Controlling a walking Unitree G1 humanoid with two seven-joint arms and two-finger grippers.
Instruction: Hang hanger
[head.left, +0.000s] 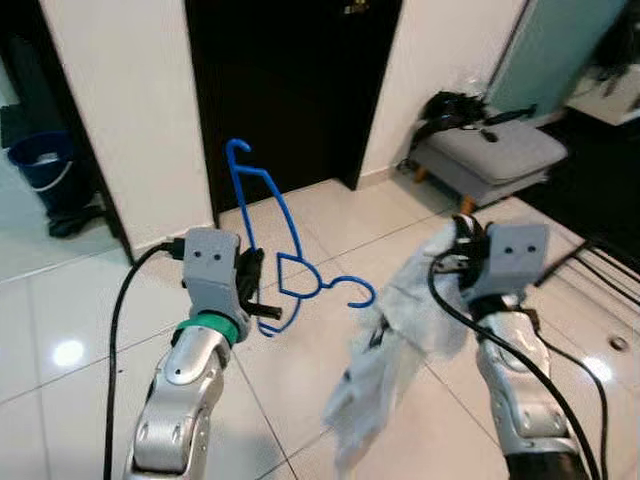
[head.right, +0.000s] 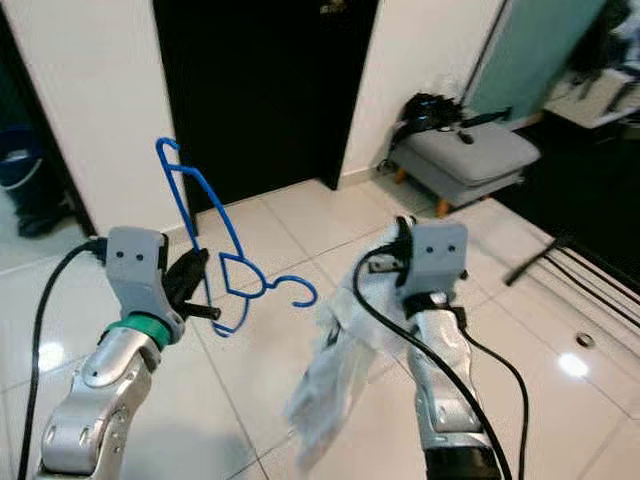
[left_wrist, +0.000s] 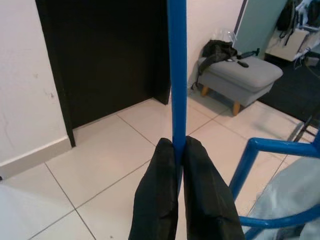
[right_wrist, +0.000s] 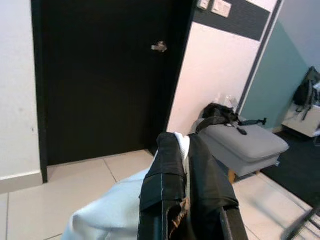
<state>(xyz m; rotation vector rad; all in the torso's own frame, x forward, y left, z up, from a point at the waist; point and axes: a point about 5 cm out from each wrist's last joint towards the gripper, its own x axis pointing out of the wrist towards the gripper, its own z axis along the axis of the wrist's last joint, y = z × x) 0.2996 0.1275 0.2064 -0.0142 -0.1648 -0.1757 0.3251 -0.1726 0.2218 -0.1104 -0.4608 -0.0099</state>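
A: Where was the blue hanger (head.left: 268, 225), and what held it?

B: The left gripper (left_wrist: 177, 165) was clamped on its bar. The long axis rose steeply, hook at about 4 o'clock from the fingers.

A: And the right gripper (right_wrist: 186, 165)?

B: It was pinching a pale garment (head.left: 400, 345), which hung at 3 o'clock of the hanger, just beside it. The left arm was nearer.

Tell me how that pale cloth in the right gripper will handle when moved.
Probably floppy: the pale cloth droops in folds below the right gripper. Likely light, since a pinch at one edge holds it. It may swing toward the blue hanger.
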